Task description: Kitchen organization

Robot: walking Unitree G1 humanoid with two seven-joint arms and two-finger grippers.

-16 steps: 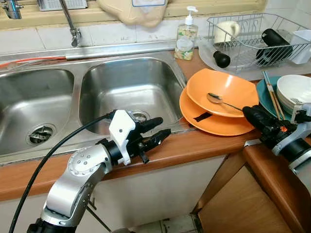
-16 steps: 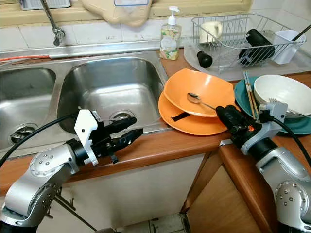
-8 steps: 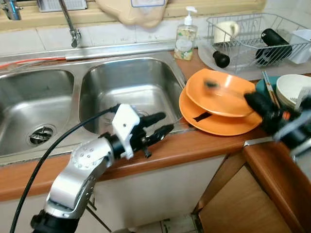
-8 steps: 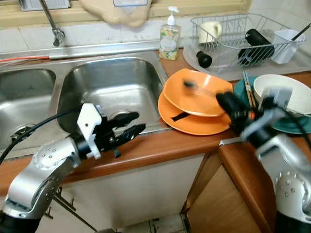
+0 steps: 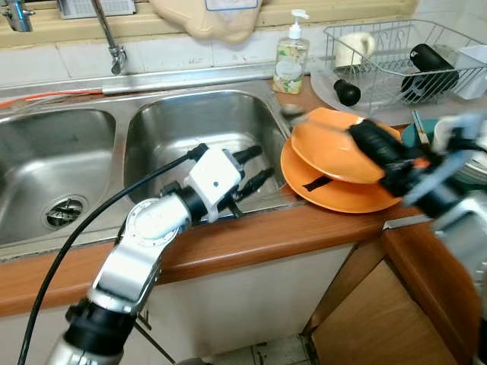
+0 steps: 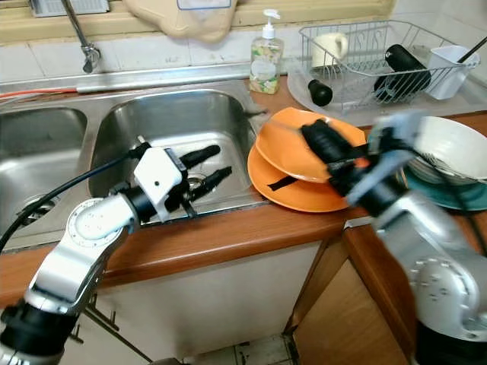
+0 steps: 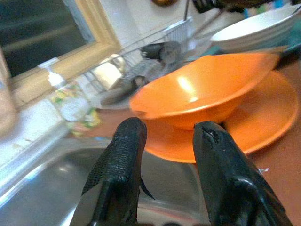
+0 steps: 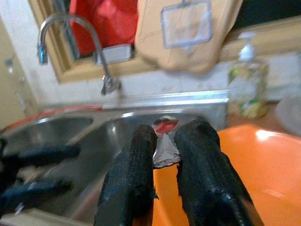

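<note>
L gripper (image 5: 255,169) over right sink (image 5: 199,133) basin, fingers apart, empty, aimed at bowl. R gripper (image 8: 164,141) blurred, above orange bowl (image 5: 335,148), pinching spoon (image 8: 162,143) between fingertips; spoon bowl pokes out toward sink. Bowl sits on orange plate (image 5: 338,194), counter just R of sink. Behind: soap bottle (image 5: 291,55), rack (image 5: 396,57). Judgement: spoon goes to L gripper – keep pinch firm, carry low & slow over rim, let L gripper close on spoon, then release.

Two silver metal arms with rounded screw-dotted joints, white boxy wrist housing, black cable along the left arm, left gripper (image 5: 253,167) and right gripper (image 8: 163,143) with long textured black fingers
</note>
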